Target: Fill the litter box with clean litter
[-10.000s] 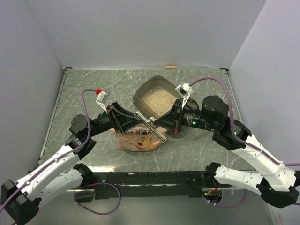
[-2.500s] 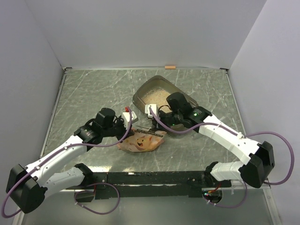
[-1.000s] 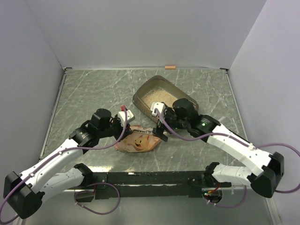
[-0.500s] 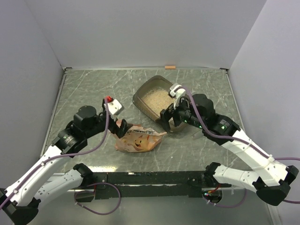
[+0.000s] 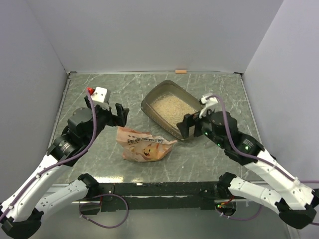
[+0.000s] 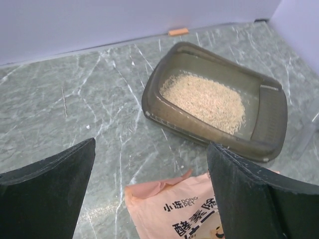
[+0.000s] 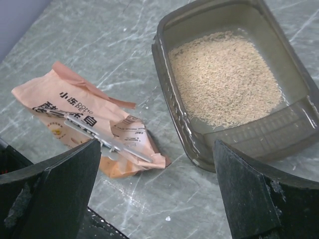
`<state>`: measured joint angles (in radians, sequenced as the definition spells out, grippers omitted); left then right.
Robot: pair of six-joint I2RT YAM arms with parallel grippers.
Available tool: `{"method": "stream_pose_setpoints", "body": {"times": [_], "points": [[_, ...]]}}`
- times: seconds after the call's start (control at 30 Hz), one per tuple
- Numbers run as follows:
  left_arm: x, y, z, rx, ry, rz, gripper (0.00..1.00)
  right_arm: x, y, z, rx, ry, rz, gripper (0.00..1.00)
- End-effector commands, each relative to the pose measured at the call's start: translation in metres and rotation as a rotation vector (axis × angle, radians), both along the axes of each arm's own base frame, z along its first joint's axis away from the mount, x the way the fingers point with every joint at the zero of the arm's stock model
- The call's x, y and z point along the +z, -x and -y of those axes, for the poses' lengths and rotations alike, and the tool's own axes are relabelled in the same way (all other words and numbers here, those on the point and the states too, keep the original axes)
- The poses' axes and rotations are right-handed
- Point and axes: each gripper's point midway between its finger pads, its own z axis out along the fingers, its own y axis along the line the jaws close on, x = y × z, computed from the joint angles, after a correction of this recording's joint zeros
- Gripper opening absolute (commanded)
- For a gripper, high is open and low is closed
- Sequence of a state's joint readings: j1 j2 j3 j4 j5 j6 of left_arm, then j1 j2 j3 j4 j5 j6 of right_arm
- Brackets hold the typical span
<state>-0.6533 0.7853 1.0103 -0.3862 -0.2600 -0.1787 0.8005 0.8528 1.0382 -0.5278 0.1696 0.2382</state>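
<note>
On a grey-green marbled table (image 5: 94, 94), a dark translucent litter box (image 6: 271, 117) sits right of centre holding a shallow patch of pale clean litter (image 5: 169, 108), a crumpled orange bag (image 5: 144, 148) lies just nearer, and the left gripper (image 5: 115, 117) and right gripper (image 5: 189, 127) hover either side, jaws spread wide, holding nothing.

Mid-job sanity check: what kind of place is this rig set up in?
Most likely a lab test cell, not a home: plain pale walls box in a green marble-patterned tabletop, which holds a litter box and an orange bag laid out as props.
</note>
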Motion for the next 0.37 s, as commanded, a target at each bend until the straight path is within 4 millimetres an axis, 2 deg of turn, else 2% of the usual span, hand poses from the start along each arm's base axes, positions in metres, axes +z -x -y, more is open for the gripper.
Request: {"method": "stream_pose_setpoints", "body": {"times": [0.0, 0.13, 0.23, 0.33], "points": [[0.032, -0.003, -0.011, 0.074, 0.107, 0.081, 0.97, 0.018, 0.0, 0.012, -0.052, -0.079, 0.096, 1.0], [0.033, -0.004, -0.011, 0.082, 0.114, 0.068, 0.97, 0.018, 0.0, 0.02, -0.078, -0.072, 0.105, 1.0], [0.031, -0.004, -0.009, 0.07, 0.11, 0.069, 0.97, 0.021, 0.008, 0.012, 0.009, -0.054, 0.12, 1.0], [0.027, -0.005, -0.008, 0.069, 0.109, 0.063, 0.97, 0.026, -0.004, 0.027, -0.128, -0.072, 0.102, 1.0]]}}
